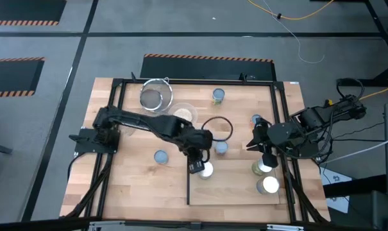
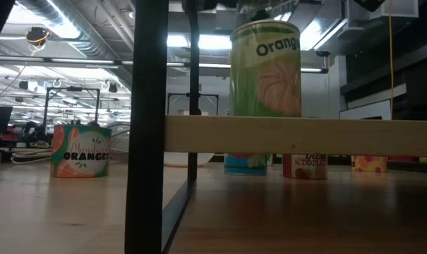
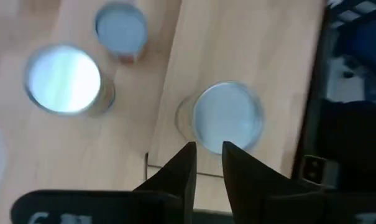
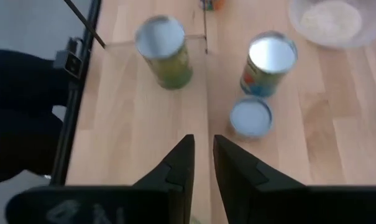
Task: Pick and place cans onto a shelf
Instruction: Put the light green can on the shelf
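From table height a dark post [image 2: 146, 127] blocks a strip of the scene left of centre. The shelf [image 2: 305, 134] shows only as a pale edge, hiding the upper parts of three far cans [image 2: 305, 166]. The tall can [image 2: 265, 70] on the shelf has its top in view below dark shapes at the upper edge, and I cannot tell which arm those are. From above, the strainer [image 1: 156, 96] and bowl [image 1: 184, 114] sit at upper centre. A blue-topped can [image 1: 160, 156] stands alone on the table at lower left. Every can I can see stands upright, its long axis vertical and its lid facing up. The left gripper [image 1: 197, 165] hangs at the shelf's left edge, partly covering a white-topped can [image 1: 206, 169]; its wrist view shows the fingers [image 3: 181, 171] a narrow slit apart with nothing between them. At the right, the right gripper [image 1: 265, 160] overlaps a green can [image 1: 259, 169], its fingers [image 4: 178, 165] also slightly parted and empty. A silver-topped can [image 1: 269, 185] stands just below it on the shelf.
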`<state>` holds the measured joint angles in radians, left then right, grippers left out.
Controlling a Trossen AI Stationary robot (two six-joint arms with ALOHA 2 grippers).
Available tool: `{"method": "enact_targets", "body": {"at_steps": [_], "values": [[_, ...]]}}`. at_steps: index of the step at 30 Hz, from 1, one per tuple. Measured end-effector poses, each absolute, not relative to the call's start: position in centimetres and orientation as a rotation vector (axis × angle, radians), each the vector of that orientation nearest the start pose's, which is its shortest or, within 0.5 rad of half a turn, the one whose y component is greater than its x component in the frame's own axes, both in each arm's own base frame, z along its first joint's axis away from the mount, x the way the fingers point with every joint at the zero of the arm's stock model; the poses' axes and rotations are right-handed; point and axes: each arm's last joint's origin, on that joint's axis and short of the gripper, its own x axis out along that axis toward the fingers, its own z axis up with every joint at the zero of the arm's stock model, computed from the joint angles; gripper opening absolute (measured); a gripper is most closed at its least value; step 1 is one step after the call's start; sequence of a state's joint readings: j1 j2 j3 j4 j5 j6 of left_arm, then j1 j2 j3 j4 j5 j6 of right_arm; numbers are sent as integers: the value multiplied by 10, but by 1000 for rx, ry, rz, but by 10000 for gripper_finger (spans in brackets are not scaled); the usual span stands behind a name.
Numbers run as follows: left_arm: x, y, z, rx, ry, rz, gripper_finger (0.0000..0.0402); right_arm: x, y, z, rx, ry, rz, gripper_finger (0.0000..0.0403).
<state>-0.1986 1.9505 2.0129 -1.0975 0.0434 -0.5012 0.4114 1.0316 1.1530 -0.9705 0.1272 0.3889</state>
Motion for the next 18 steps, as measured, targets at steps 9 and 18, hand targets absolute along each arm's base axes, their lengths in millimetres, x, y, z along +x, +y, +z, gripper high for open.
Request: {"method": "enact_targets", "body": {"at_steps": [9, 18], "values": [[328, -82, 419, -198, 858, 67, 70, 210, 88, 337, 107, 783, 147, 65], [266, -104, 424, -57, 840, 114, 64, 260, 111, 324, 19, 623, 264, 65]]}}
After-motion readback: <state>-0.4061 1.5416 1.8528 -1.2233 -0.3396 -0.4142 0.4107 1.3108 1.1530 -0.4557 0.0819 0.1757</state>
